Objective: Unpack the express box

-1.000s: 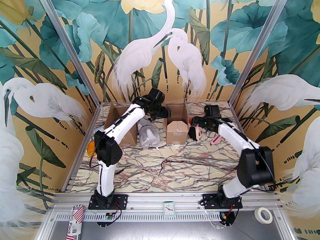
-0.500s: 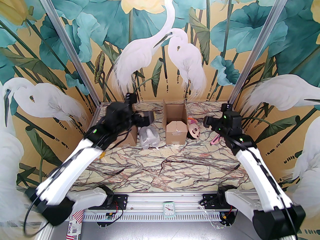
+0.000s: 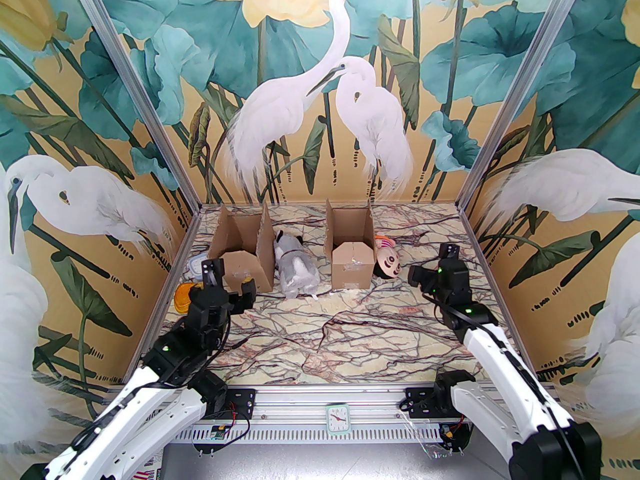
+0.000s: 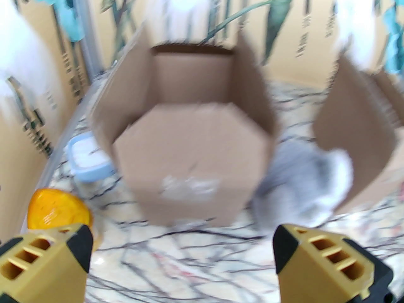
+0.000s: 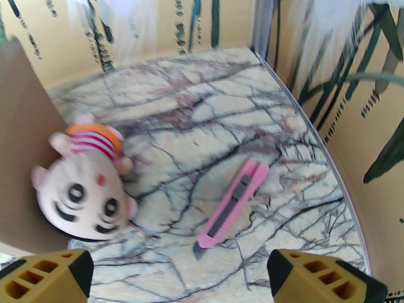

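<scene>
**Both arms drawn back from the boxes toward their bases.** A second earlier they reached over the far end of the desk [image 3: 350,333].

- **Tools.** The left tool [image 4: 181,243] hangs just short of the left cardboard box [image 3: 245,268], its jaws spread wide with nothing between them. The right tool [image 5: 179,261] is equally wide and empty, and the right cardboard box [image 3: 352,268] stands ahead and to its left.
- **Contents.** The grey plush toy [image 3: 295,270], formerly under the left arm, lies uncovered ahead-right of the left tool, between the two boxes. The doll-face toy [image 5: 80,197] rests against the right box's wall, ahead-left of the right tool. A pink utility knife [image 5: 233,200] lies flat straight ahead of that tool.
- **Progress.** The goods appear to be out, so unpacking is judged at or near its end, though flaps hide the box floors.
- **Materials.** The boxes are plain brown cardboard with side flaps upright, front flaps folded and tape remnants on the faces. The toys are soft and pile-covered, and the knife is slim, rigid plastic. The desk is hard, with a veined marble pattern.
- **Other items.** An orange domed item [image 4: 56,208] and a blue-lidded tub [image 4: 86,156] sit ahead-left of the left tool.
</scene>
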Available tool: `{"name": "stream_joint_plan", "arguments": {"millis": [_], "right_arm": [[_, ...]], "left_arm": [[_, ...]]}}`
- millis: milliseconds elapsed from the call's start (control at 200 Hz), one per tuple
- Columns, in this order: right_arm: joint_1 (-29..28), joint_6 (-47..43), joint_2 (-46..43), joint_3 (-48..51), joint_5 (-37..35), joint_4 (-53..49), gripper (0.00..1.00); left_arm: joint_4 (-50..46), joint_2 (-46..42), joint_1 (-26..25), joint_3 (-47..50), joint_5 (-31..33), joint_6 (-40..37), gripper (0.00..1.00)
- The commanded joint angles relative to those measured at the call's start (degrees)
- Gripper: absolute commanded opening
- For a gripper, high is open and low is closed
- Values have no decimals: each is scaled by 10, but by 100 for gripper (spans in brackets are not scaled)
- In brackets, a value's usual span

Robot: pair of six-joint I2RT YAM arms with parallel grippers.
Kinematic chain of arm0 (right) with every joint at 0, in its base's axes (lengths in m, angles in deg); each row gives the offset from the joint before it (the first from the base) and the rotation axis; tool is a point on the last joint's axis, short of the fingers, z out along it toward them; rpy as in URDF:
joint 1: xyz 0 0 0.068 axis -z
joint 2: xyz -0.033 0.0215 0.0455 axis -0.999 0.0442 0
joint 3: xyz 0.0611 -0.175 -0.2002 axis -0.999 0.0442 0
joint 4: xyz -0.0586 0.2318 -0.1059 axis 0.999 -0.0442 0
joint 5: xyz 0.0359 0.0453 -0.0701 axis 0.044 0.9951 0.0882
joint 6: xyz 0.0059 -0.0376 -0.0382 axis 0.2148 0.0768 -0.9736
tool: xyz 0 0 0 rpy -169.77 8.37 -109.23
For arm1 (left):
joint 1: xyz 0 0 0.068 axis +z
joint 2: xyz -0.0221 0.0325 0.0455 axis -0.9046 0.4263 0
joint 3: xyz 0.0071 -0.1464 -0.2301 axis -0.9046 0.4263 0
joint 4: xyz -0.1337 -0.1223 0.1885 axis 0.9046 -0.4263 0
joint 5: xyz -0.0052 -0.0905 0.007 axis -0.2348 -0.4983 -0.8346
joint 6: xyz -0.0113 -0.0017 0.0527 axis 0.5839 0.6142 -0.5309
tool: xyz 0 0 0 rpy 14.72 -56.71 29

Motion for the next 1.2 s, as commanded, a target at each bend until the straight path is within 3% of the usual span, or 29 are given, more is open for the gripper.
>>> {"name": "stream_joint_plan", "arguments": {"millis": [0, 155, 275, 400, 495, 585, 655, 790, 940, 1195], "right_arm": [[1, -33, 32, 45, -42, 147, 99], [10, -57, 128, 91, -36, 329, 99], [14, -91, 200, 90, -5, 465, 99], [20, -153, 263, 72, 34, 539, 99], [43, -140, 324, 98, 53, 649, 99], [69, -134, 358, 107, 129, 694, 99], [76, -137, 346, 86, 163, 632, 99], [87, -123, 351, 81, 168, 633, 99], [87, -113, 351, 71, 144, 613, 99], [87, -114, 351, 71, 143, 613, 99]], "left_arm": [[123, 4, 24, 59, 46, -55, 100], [290, 48, 97, 125, -2, -83, 99], [377, 140, 163, 128, -88, -90, 99], [586, 251, 177, 170, -138, -138, 100], [715, 347, 186, 187, -154, -158, 99], [759, 397, 204, 178, -201, -151, 99], [786, 431, 225, 151, -241, -150, 100], [838, 496, 260, 144, -304, -157, 99], [919, 570, 281, 143, -274, -129, 99], [874, 565, 295, 126, -268, -105, 99]]}}
